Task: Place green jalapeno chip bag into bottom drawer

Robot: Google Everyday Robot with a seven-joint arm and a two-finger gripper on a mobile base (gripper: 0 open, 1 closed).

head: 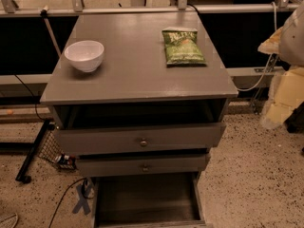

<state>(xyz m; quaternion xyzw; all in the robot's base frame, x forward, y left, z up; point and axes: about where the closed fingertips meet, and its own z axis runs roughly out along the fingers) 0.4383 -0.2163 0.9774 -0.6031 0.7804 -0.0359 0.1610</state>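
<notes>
We log the end effector (289, 46) right of the table (137, 68), fully open; the green jalapeno chip bag (183, 47) lies flat on the table, so a pinch may slip.

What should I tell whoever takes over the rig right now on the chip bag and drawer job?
Gripper: in view. A pale shape at the right edge is part of the arm, off to the side of the cabinet.
Green jalapeno chip bag: lying flat on the cabinet top, right side towards the back, apart from the white bowl on the left.
Bottom drawer: pulled out, bag not in it.
Done: the drawer stands open.
Left: grasp the bag, bring it down and release it in the bottom drawer.
</notes>
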